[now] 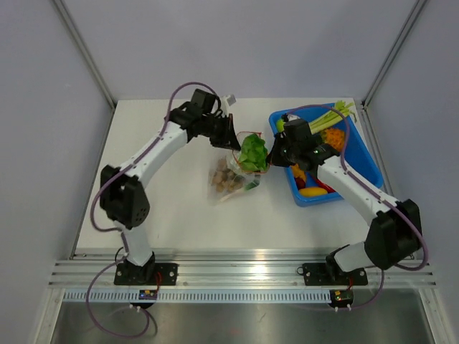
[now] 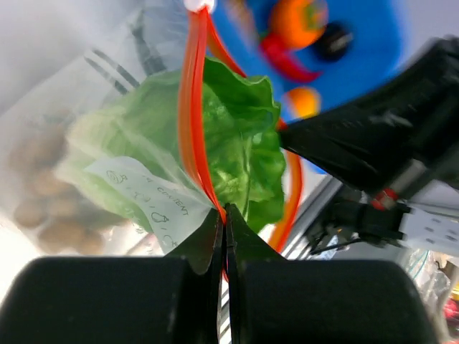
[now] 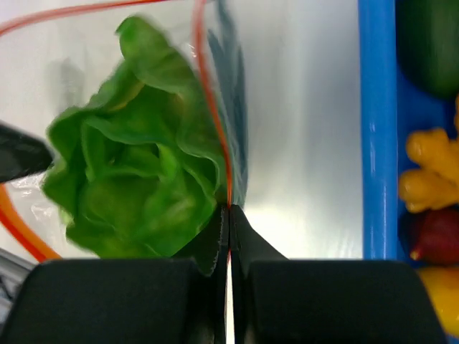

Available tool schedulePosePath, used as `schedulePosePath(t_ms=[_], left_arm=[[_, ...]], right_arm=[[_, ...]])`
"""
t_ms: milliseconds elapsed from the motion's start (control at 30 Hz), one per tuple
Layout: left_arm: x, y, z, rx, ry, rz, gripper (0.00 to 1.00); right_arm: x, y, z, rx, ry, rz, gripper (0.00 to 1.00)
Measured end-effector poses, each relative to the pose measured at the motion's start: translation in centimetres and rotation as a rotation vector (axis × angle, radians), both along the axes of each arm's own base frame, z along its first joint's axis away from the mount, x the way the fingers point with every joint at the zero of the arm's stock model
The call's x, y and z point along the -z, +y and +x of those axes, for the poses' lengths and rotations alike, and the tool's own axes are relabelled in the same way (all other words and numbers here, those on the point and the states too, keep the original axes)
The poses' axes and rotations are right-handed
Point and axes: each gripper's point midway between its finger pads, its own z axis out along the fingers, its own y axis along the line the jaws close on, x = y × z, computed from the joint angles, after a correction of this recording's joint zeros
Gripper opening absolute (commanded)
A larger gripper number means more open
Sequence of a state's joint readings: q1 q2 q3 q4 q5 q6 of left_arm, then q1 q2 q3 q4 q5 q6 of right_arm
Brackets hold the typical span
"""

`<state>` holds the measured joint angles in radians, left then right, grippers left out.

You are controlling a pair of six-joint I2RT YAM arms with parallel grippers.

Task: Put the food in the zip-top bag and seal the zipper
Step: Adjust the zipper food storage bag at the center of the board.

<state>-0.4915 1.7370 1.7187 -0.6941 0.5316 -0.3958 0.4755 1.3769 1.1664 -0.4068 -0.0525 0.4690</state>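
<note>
white desk (image 1: 179, 222), matte, w/ two things lying on it: a clear zip-top bag (image 1: 231, 183) near the middle, lower end flat on the surface, and a blue bin (image 1: 319, 200) at right-rear, just beside the bag.

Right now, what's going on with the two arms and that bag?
Both arms are working the zip-top bag. The left gripper and the right gripper are each pinched shut on its orange-red zipper, on opposite sides of the mouth. A green cabbage sits in the open mouth, with a cluster of brown balls deeper inside. The zipper is not sealed, and more toy food lies in the blue bin.
</note>
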Motion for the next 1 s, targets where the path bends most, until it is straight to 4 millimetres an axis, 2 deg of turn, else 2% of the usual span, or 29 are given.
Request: schedulePosePath(t_ms=[33,100,133,167,233,333,433,500,533,600,700,733,800,833,900,1000], left_arm=[[3.0,-0.4,0.5,0.001,0.067,0.04,0.0],[7.8,-0.1,0.6,-0.01,0.183,0.133,0.0],[8.9,0.2,0.3,-0.014,0.22,0.17,0.0],[8.9,0.4,-0.1,-0.017,0.232,0.192,0.0],[6.1,0.4,0.1,-0.021,0.171,0.186,0.05],[-0.9,0.5,0.1,-0.037,0.002,0.115,0.15],[-8.7,1.7,-1.6,-0.059,-0.174,0.023,0.17],[-12.1,2.4,-2.7,-0.067,-0.253,-0.023,0.15],[-13.3,2.6,-3.2,-0.07,-0.281,-0.041,0.07],[-14.3,2.9,-3.6,-0.073,-0.303,-0.055,0.02],[-12.9,2.6,-3.0,-0.07,-0.275,-0.034,0.05],[-11.9,2.4,-2.6,-0.071,-0.253,-0.019,0.1],[-9.2,2.4,-2.0,-0.082,-0.198,0.028,0.3],[-7.9,2.5,-1.8,-0.09,-0.17,0.054,0.35],[-5.5,3.1,-1.8,-0.118,-0.117,0.102,0.37],[-3.0,4.2,-2.0,-0.184,-0.069,0.145,0.37]], right_arm=[[2.4,-0.1,-0.1,-0.001,0.065,-0.038,0.0],[4.3,-0.4,-0.8,-0.004,0.129,-0.082,0.0],[4.1,-0.2,-1.2,-0.015,0.13,-0.088,0.0],[3.3,0.0,-1.3,-0.025,0.115,-0.085,0.0],[0.5,0.6,-1.5,-0.045,0.055,-0.059,0.0],[-5.3,1.2,-1.6,-0.058,-0.078,0.014,0.0],[-9.6,1.4,-2.2,-0.067,-0.181,0.077,0.0],[-10.9,1.8,-2.6,-0.078,-0.214,0.1,0.0],[-11.0,2.1,-2.7,-0.085,-0.218,0.104,0.0],[-10.5,2.7,-2.8,-0.097,-0.201,0.101,0.0],[-9.5,3.3,-2.8,-0.106,-0.174,0.095,0.0],[-9.4,3.4,-2.8,-0.107,-0.17,0.095,0.0],[-9.4,3.4,-2.8,-0.105,-0.167,0.096,0.0],[-9.4,3.4,-2.8,-0.104,-0.166,0.098,0.0],[-9.4,3.5,-2.8,-0.102,-0.164,0.102,0.0],[-9.2,3.5,-2.8,-0.098,-0.159,0.106,0.0]])
